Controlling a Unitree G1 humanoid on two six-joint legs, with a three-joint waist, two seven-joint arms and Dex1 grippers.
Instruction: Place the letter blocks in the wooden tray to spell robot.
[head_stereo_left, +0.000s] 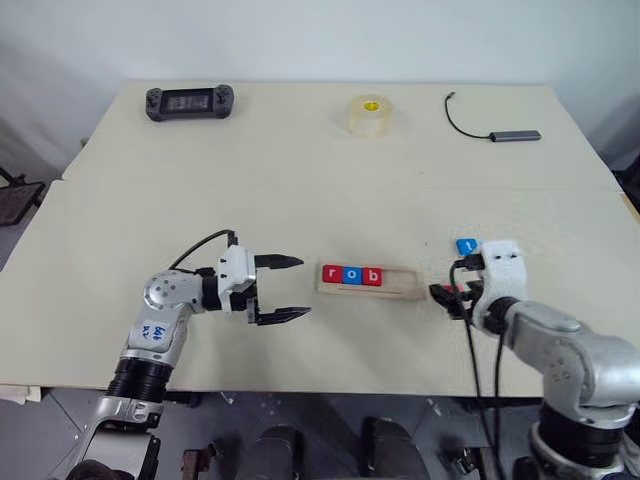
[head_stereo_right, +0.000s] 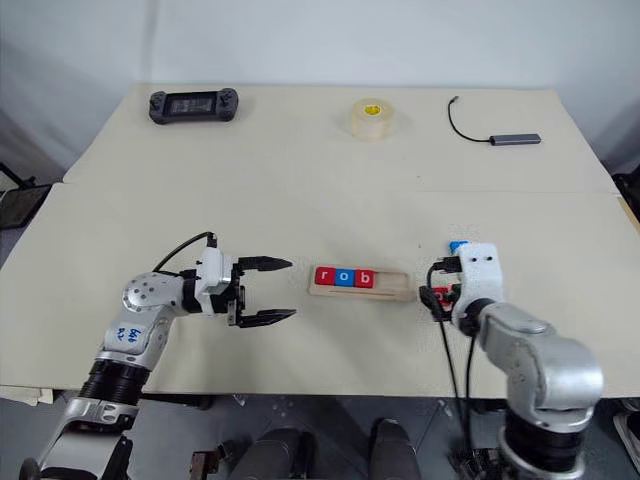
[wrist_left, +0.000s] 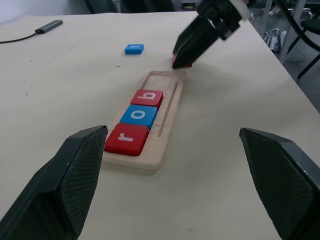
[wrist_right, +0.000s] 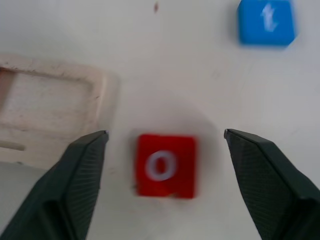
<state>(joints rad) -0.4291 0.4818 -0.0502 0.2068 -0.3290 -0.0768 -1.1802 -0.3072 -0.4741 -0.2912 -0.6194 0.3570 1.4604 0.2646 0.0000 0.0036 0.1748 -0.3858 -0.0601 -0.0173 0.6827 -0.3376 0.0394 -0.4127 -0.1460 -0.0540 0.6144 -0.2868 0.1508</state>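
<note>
r, o, b sit in tray (wrist_left: 167, 107); red o (wrist_right: 165, 165) lies between spread right fingers (wrist_right: 165, 165), blue t (wrist_right: 265, 21) just beyond; left fingers (head_stereo_left: 282, 289) spread, empty.

Wooden tray (head_stereo_left: 368, 281) mid-table, r, o, b blocks (head_stereo_left: 352, 275) filling its left end, right part bare. Left gripper (head_stereo_left: 291, 288) level, jaws apart, pointing at tray. Right gripper (head_stereo_left: 450, 295) just right of tray; blue block (head_stereo_left: 466, 245) beside it. Far edge of table (head_stereo_left: 300, 170): game controller (head_stereo_left: 190, 102), tape roll (head_stereo_left: 369, 115), cabled adapter (head_stereo_left: 514, 135).
</note>
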